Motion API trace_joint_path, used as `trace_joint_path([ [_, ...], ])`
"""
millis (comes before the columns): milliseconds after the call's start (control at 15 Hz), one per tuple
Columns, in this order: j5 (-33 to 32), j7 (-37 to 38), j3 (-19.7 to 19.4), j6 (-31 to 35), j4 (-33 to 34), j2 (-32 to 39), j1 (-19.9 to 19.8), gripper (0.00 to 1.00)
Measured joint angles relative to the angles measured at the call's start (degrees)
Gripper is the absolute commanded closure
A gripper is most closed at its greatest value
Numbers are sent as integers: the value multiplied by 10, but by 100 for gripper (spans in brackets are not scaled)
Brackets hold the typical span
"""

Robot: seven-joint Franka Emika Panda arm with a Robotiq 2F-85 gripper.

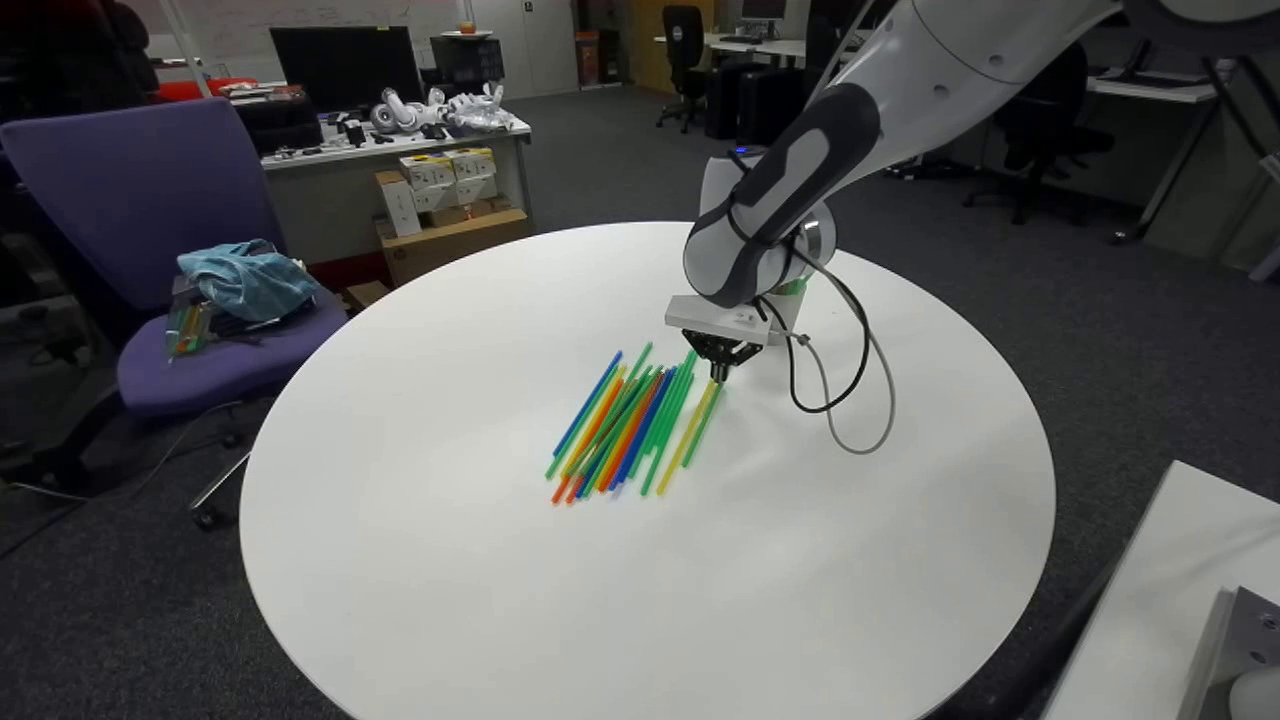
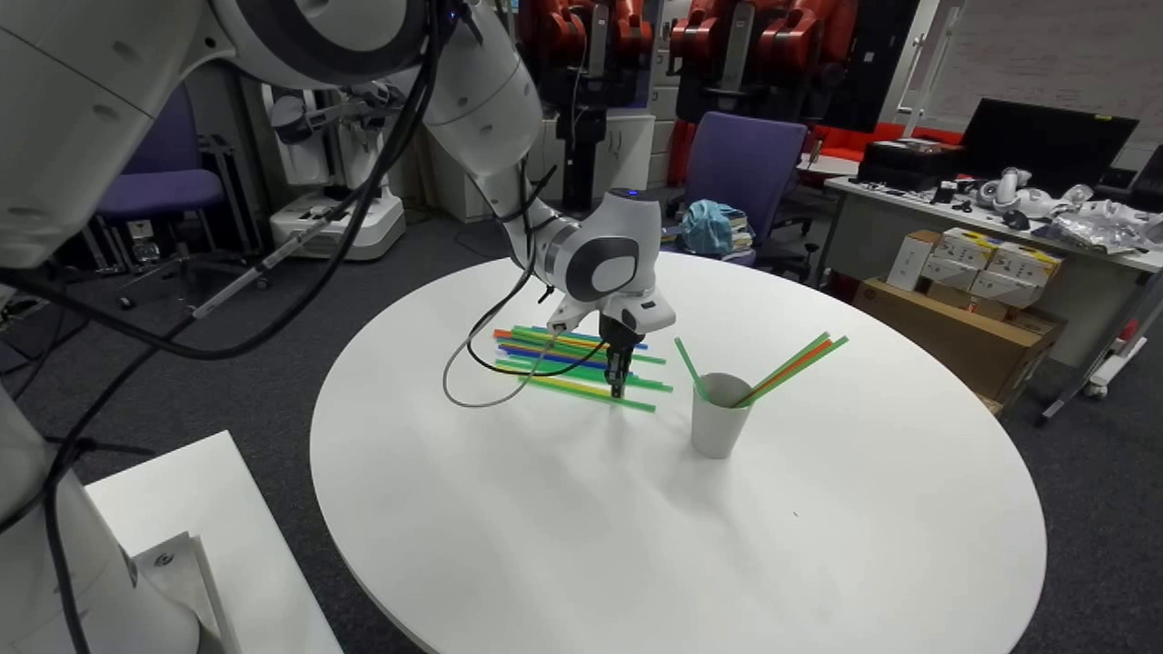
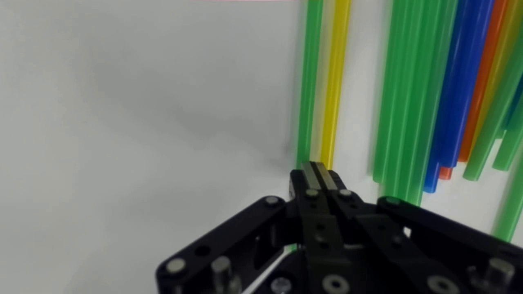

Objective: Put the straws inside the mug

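The arm (image 1: pixel 930 90) slants down low over the tabletop (image 1: pixel 450 600), claw (image 3: pixel 314 162) pointing downward, its tips together at the outermost green and yellow straws (image 3: pixel 336 81); the upright mug (image 2: pixel 715 429) nearby holds other straws (image 2: pixel 787 371).

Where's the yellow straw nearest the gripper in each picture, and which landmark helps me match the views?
In an exterior view: yellow straw just right of and below centre.
In an exterior view: yellow straw just below centre, nearly level.
In the wrist view: yellow straw right of centre, coming down from the top edge.
Shared landmark: the gripper, close to one visible end of the yellow straw.
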Motion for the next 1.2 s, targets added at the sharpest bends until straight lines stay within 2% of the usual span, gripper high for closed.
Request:
trace_joint_path([
  [533, 0, 0, -9, 0, 0, 0, 0, 13],
  [667, 0, 0, -15, 0, 0, 1, 0, 8],
  [733, 0, 0, -18, 0, 0, 1, 0, 9],
  [800, 0, 0, -21, 0, 0, 1, 0, 14],
  [867, 0, 0, -23, 0, 0, 1, 0, 33],
  [1000, 0, 0, -26, 0, 0, 2, 0, 41],
  [1200, 0, 0, -27, 0, 0, 6, -1, 63],
])
